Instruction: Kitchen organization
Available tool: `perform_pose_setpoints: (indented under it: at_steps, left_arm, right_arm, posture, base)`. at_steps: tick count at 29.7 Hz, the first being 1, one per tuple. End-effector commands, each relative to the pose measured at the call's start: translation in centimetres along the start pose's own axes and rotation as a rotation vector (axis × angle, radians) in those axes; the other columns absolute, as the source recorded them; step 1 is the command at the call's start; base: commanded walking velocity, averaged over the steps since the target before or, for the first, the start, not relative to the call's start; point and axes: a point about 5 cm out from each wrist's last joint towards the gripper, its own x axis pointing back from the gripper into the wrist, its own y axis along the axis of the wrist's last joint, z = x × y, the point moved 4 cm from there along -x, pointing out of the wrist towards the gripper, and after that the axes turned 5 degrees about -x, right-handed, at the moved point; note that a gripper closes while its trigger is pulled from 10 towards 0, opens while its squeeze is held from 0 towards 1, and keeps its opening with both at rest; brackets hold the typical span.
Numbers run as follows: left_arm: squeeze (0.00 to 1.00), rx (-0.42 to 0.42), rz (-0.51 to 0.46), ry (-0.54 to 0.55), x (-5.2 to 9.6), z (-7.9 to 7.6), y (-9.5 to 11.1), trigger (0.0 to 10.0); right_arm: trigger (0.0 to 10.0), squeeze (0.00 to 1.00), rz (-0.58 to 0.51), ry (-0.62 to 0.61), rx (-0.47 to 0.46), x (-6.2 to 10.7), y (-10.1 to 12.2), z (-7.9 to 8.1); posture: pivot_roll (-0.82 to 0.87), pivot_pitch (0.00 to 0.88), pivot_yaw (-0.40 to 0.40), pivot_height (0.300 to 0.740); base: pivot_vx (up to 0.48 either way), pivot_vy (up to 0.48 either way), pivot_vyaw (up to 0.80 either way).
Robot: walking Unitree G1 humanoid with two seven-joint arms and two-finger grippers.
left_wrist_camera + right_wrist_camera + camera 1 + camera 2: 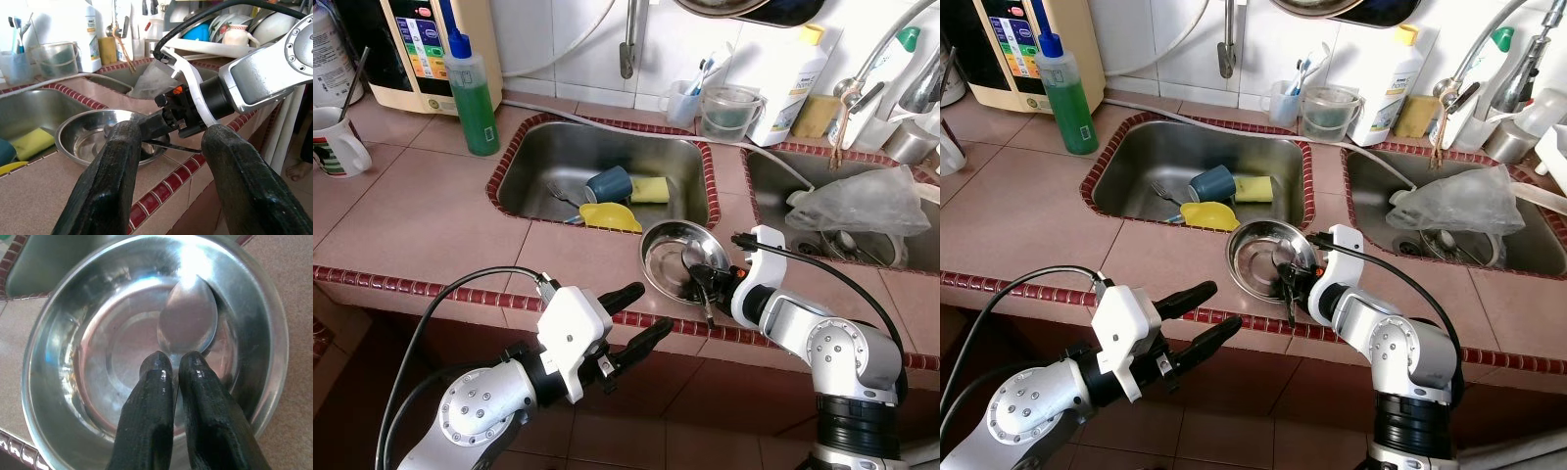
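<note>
Right wrist view shows my right gripper clamping a spoon inside the steel bowl, center frame; left gripper open, idle; sink dishes remain, I judge

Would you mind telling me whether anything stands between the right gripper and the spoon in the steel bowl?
Nothing does: the right gripper is already shut on the spoon, whose bowl rests inside the steel bowl on the counter.
</note>
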Motion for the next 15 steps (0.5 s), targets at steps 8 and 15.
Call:
perform_pose_setpoints:
  at_steps: [8, 15]
  left_arm:
    - [0.0, -0.014, -0.024, -0.022, -0.1, -0.1, 0.9, 10.0]
    - [0.0, -0.015, -0.026, -0.021, -0.2, 0.1, 1.0, 10.0]
  right_arm:
    - [0.0, 0.0, 0.031, -0.01, -0.015, -0.1, 0.0, -0.5]
    - [0.0, 0.0, -0.038, 0.045, -0.016, 0.1, 1.1, 0.2]
  posture:
    - [0.04, 0.127, -0.087, 0.74]
    - [0.04, 0.121, -0.086, 0.74]
  base:
    - [0.0, 0.0, 0.0]
    - [0.0, 0.0, 0.0]
